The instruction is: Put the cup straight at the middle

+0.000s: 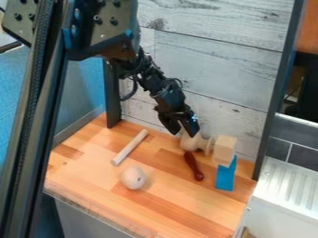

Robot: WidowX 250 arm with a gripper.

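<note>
Hand: black, two fingers parted, over the cup. Cup: wooden, lying tipped at the counter's rear, beside a block; presumably light, rigid, prone to rolling; best gripped across its narrow stem.

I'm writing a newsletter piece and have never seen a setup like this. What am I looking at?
There is one picture, from a fixed camera looking down at a slant. The black machine is a robot arm, coming in from the top; its gripper, a two-fingered hand, hangs open over the back of the wooden tabletop.

Just under it is a pale wooden piece, apparently the cup to be straightened, tipped over. Beside that are a wooden block, a blue piece and a dark red tool. Farther left lie a wooden rod and a round wooden piece. Nothing appears to be held.
</note>
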